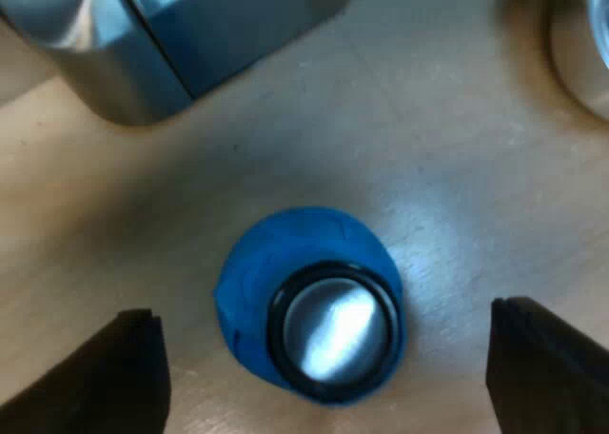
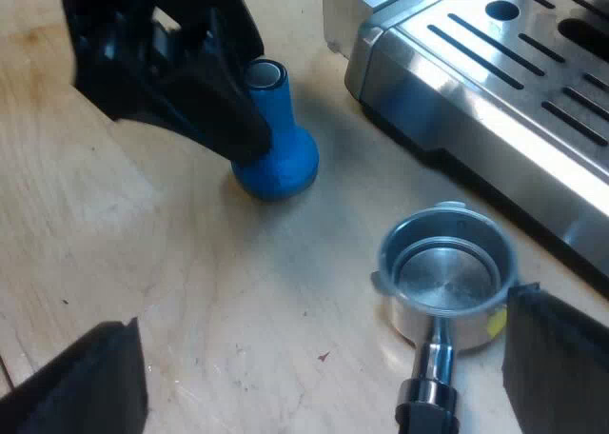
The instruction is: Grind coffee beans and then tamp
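Just below left claw (image 1: 322,310), blue tamper (image 1: 309,312)

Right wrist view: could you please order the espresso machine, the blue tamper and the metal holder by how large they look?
1. espresso machine, clearly the largest.
2. metal holder.
3. blue tamper.
The holder lies nearer the camera than the tamper, so the order of these two is unsure.
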Robot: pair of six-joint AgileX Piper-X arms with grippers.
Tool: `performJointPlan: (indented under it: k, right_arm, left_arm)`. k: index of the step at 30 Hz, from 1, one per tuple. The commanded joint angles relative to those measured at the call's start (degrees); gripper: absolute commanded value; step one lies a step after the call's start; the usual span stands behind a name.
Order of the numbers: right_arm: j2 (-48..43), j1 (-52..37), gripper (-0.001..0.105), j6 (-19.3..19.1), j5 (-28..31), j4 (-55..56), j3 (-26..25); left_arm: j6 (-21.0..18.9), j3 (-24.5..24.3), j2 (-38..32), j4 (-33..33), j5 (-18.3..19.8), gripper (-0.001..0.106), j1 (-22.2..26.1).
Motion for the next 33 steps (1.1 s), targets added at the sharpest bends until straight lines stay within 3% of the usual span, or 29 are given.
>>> performJointPlan:
  k: [1, 20, 23, 29, 33]
  right_arm:
    - [-0.03, 0.01, 0.077, -0.58, 0.07, -0.74, -0.13]
    - [-0.03, 0.01, 0.077, -0.56, 0.07, -0.74, -0.13]
    - [-0.03, 0.01, 0.077, -0.56, 0.07, -0.64, -0.13]
    - [-0.03, 0.01, 0.077, -0.56, 0.07, -0.66, -0.13]
    - [-0.03, 0.01, 0.077, -0.56, 0.07, -0.77, -0.13]
  left_arm:
    - [-0.04, -0.15, 4.94, -2.21, -0.3, 0.071, -0.05]
    - [1.59, -0.15, 7.41, -4.94, -0.3, 0.064, -0.05]
    - [1.56, -0.15, 7.41, -4.87, -0.3, 0.048, -0.05]
    - [1.56, -0.86, 7.41, -2.26, 0.87, 0.002, -0.05]
    - [1.82, -2.15, 7.41, -0.36, 1.51, 0.0, -0.05]
